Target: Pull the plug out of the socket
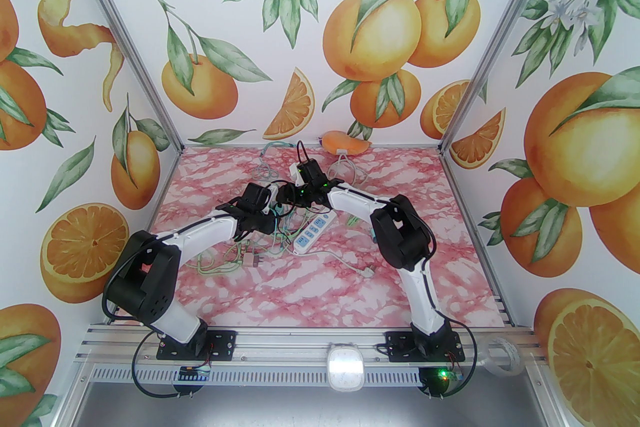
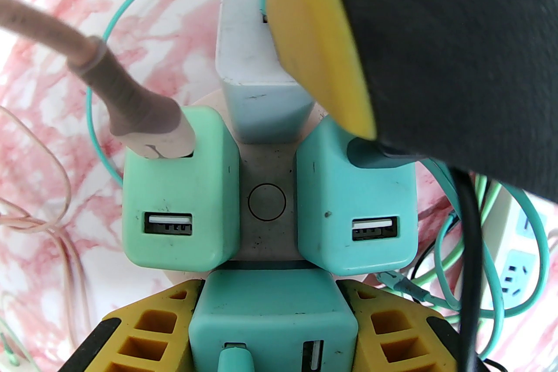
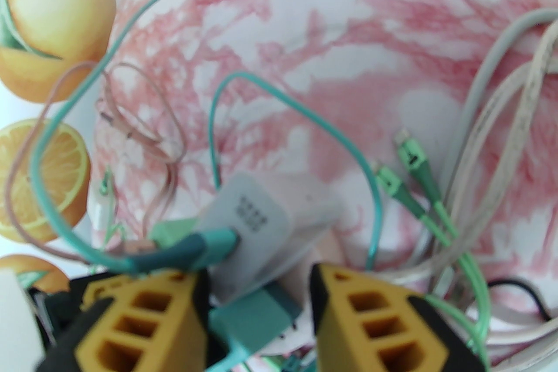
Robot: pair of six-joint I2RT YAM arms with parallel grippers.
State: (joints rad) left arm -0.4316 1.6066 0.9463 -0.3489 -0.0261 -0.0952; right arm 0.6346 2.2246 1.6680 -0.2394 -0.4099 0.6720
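Reaching inward, elbows (image 1: 145, 265) bent, left jaws clamping teal plug (image 2: 270, 309), right jaws' state unclear.

- Table (image 1: 300, 295): smooth, slightly glossy sheet printed like pink marble.
- Teal charger (image 2: 270, 309): matt plastic, lightly scuffed and specked.
- Hub (image 2: 266, 169): smooth grey matt plastic.
- Brown cable (image 2: 43, 25): smooth rubbery sheath, rubbery collar.
- Fingers (image 2: 144, 335): yellow matt plastic with open pockets, black edges.
- Rail (image 1: 280, 345): ribbed bare metal.
- Arms (image 1: 200, 235): glossy white plastic shells.
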